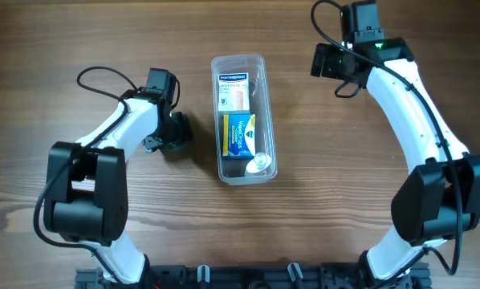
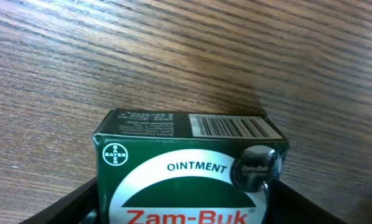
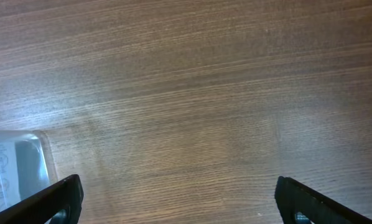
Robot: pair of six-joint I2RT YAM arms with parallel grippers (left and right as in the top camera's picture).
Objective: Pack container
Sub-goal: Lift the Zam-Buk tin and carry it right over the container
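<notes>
Lettering on green box (image 2: 173, 163) in left pincer (image 1: 174, 134) reads "Zam-Buk", "OINTMENT".

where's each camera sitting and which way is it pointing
Overhead: above the table, looking straight down at the container; left arm and right arm show.
Left wrist: on the left arm, looking down at a green ointment box held in the left tool.
Right wrist: on the right arm, looking down at bare wood past the open right tool.
Shared: overhead and right wrist both catch the container.
</notes>
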